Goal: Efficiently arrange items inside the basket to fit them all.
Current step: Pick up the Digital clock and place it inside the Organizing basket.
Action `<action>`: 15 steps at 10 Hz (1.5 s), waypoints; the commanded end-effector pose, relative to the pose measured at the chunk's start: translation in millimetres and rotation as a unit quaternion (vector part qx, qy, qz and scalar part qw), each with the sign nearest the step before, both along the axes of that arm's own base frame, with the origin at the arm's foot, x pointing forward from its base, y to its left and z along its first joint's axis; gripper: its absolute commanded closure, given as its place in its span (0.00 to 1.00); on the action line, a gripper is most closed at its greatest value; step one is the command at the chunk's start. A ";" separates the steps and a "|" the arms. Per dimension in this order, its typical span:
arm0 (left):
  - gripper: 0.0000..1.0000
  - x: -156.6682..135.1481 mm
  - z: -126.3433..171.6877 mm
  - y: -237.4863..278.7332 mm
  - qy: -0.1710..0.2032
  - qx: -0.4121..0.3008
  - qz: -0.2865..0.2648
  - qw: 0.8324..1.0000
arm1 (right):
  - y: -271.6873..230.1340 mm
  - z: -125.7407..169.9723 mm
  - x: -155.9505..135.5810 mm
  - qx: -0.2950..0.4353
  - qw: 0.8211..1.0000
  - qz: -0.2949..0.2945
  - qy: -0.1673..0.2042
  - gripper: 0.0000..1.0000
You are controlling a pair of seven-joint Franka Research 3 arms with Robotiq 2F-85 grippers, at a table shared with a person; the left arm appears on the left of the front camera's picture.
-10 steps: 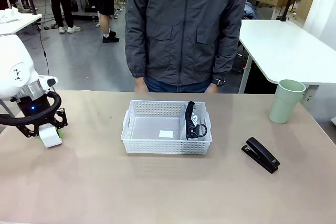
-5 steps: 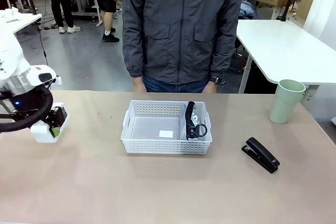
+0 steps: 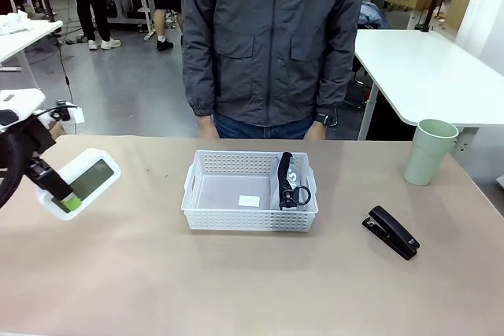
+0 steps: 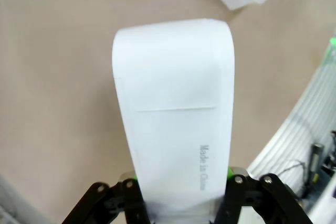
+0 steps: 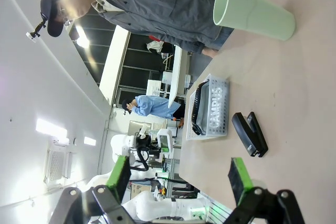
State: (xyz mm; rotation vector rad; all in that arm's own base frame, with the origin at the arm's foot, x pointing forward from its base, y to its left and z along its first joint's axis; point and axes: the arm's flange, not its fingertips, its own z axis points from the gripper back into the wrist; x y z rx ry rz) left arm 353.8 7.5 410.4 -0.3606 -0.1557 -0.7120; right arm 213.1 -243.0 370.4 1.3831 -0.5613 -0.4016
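Basket (image 3: 248, 220) location: centre of the desk (image 3: 236, 289), directly in front of the person (image 3: 272, 45). Contents: one grey pouch (image 3: 290, 184) with a black strap, standing on edge against the basket's right wall. White device (image 3: 85, 181): well to the left of the basket, tilted, clamped at its lower end by the left tool (image 3: 61, 197). In the left wrist view the tool's two fingers grip the device's sides, and the face printed "Made in China" is toward the camera. Stapler (image 3: 391, 232): flat on the desk, right of the basket and apart from it. Cup (image 3: 428, 152): upright near the far right corner. Right tool (image 5: 179, 179): spread wide, gripping nothing.
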 end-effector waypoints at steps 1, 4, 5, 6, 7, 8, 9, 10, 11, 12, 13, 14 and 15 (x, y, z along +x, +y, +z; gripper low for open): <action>1.00 3.6 4.3 -8.9 -0.014 0.017 0.002 1.000 | -0.9 1.3 2.4 -0.001 1.000 -0.003 -0.018 0.00; 1.00 3.6 4.3 -8.9 -0.014 0.017 0.002 1.000 | -0.9 1.3 2.4 -0.001 1.000 -0.003 -0.018 0.00; 1.00 3.6 4.3 -8.9 -0.014 0.017 0.002 1.000 | -0.9 1.3 2.4 -0.001 1.000 -0.003 -0.018 0.00; 0.48 2.4 2.6 -8.9 -0.009 0.016 -0.007 1.000 | -0.9 1.3 2.4 -0.001 1.000 -0.003 -0.018 0.00; 0.48 2.5 5.4 -15.3 -0.017 0.012 0.006 1.000 | -0.9 1.3 2.4 -0.001 1.000 -0.003 -0.018 0.00; 0.48 5.8 17.7 -34.0 -0.037 -0.017 -0.027 0.999 | -0.9 1.3 2.4 -0.001 1.000 -0.003 -0.018 0.00; 0.48 15.5 30.3 -67.4 -0.032 0.005 -0.037 0.999 | -0.9 1.3 2.4 -0.001 1.000 -0.003 -0.018 0.00; 0.48 22.1 38.7 -98.9 -0.024 0.030 -0.050 0.998 | -0.9 1.3 2.4 -0.001 1.000 -0.003 -0.018 0.00; 0.48 25.9 47.0 -130.5 -0.019 0.044 -0.085 0.995 | -0.9 1.3 2.4 -0.001 1.000 -0.003 -0.018 0.00; 0.48 30.9 53.6 -162.7 -0.003 0.059 -0.128 0.990 | -0.9 1.3 2.4 -0.001 1.000 -0.003 -0.018 0.00; 0.48 39.5 60.2 -194.1 0.006 0.079 -0.142 0.987 | -0.9 1.3 2.4 -0.001 1.000 -0.003 -0.018 0.00; 0.48 48.1 64.6 -218.2 -0.002 0.096 -0.132 0.986 | -0.9 1.3 2.4 -0.001 1.000 -0.003 -0.018 0.00; 0.48 57.0 63.5 -239.2 -0.010 0.110 -0.121 0.986 | -0.9 1.3 2.4 -0.001 1.000 -0.003 -0.018 0.00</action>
